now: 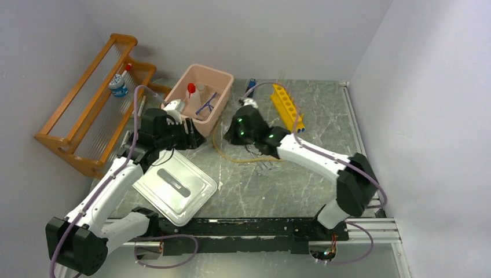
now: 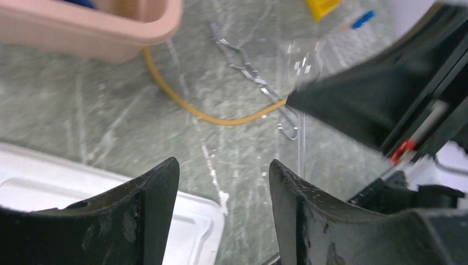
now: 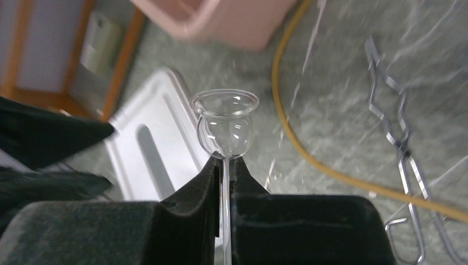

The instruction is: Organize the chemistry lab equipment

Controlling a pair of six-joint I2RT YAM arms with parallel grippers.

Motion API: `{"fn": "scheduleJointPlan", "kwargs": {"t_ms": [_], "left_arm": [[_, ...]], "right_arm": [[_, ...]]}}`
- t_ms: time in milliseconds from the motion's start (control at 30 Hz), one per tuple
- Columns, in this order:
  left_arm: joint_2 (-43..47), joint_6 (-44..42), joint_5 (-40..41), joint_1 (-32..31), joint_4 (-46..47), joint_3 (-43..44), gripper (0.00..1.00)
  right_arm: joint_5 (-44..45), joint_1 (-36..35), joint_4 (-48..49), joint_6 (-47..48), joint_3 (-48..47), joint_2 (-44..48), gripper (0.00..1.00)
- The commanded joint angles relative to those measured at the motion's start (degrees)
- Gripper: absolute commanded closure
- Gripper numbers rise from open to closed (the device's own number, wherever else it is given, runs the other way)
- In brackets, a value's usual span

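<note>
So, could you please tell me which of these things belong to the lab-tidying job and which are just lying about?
Belong to the job: glass funnel in the right pincer; tan hose; metal tongs; red-capped squeeze bottle and blue tongs, both in the pink tub; the pink tub itself.
Just lying about: grey-white lid; yellow rack; wooden rack.

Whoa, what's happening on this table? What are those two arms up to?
Two robot arms are tidying chemistry gear. The right gripper is pinching the thin stem of a clear glass funnel, just below its bulb. The left gripper is open and empty, hovering by the grey-white lid. A red-capped squeeze bottle and blue tongs already sit in the pink tub; the tan hose and metal tongs lie loose on the table.
</note>
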State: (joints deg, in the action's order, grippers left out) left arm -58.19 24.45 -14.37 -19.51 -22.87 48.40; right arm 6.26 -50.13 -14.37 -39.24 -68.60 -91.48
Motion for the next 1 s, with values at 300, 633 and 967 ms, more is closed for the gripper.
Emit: {"fn": "scheduleJointPlan", "kwargs": {"t_ms": [300,633,967], "left_arm": [[-3.5,16.4,-31.2,0.3,33.7,1.9,0.22],[-7.9,18.5,-35.8,0.0,35.4,3.8,0.29],[-9.2,20.0,-36.2,-0.8,38.0,3.3,0.61]], "right_arm": [[-10.6,8.7,14.1,-5.6,0.0,13.5,0.99],[-14.1,9.7,24.1,-14.4,3.3,15.1,1.0],[-14.7,9.8,27.1,-16.8,4.6,14.0,1.0]]}}
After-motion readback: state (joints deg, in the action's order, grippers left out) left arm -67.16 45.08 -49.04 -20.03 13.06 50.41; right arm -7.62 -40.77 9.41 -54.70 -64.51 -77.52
